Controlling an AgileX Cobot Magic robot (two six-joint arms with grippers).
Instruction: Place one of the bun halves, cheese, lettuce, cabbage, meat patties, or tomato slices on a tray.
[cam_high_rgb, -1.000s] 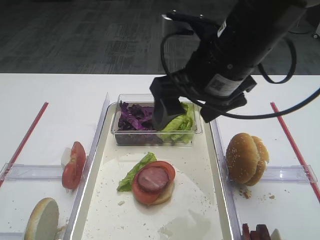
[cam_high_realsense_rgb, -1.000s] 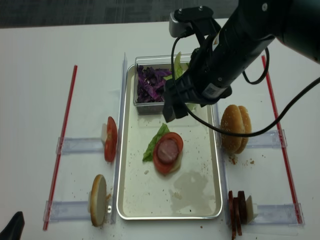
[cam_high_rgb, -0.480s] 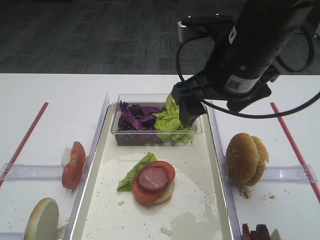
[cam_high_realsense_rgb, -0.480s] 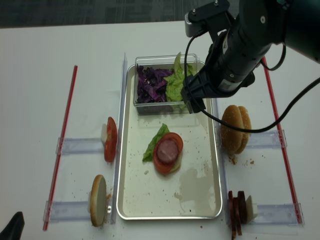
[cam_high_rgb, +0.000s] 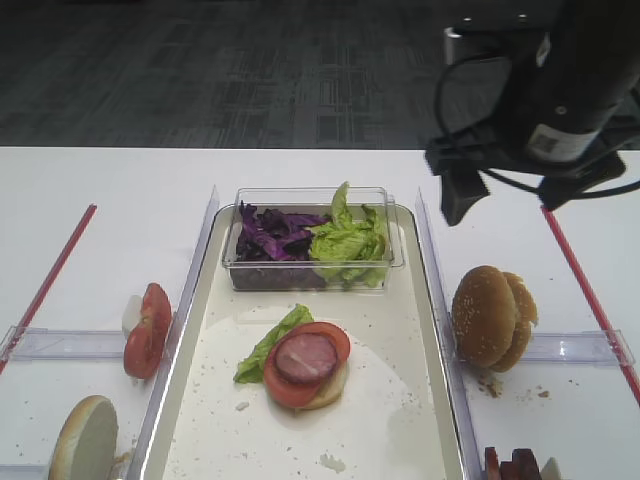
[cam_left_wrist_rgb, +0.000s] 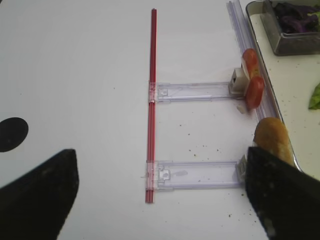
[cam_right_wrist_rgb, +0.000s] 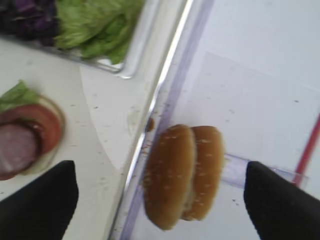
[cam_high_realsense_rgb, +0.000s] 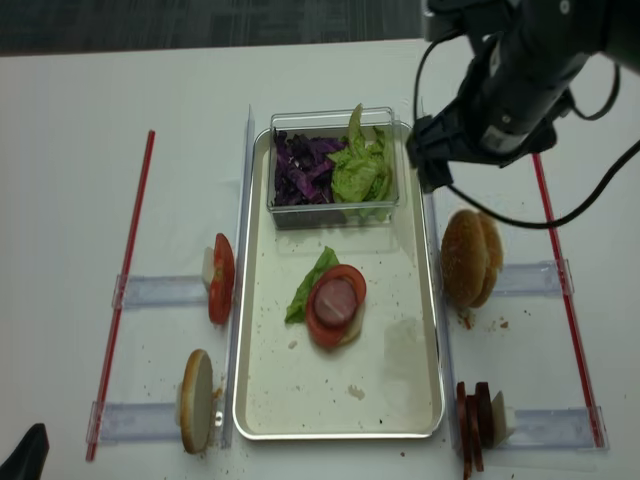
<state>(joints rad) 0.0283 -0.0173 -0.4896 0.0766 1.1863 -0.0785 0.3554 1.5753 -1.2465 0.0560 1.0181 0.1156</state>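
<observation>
My right gripper (cam_right_wrist_rgb: 160, 200) is wide open and empty; the bun halves (cam_right_wrist_rgb: 182, 175) stand on edge directly below it, between its fingers.

1. the right arm (cam_high_rgb: 560, 90) is a bulky matte black body with a white printed label.
2. black cables loop from a grey block at its top.
3. its end effector (cam_right_wrist_rgb: 160, 200) shows two black fingers (cam_right_wrist_rgb: 40, 205).
</observation>
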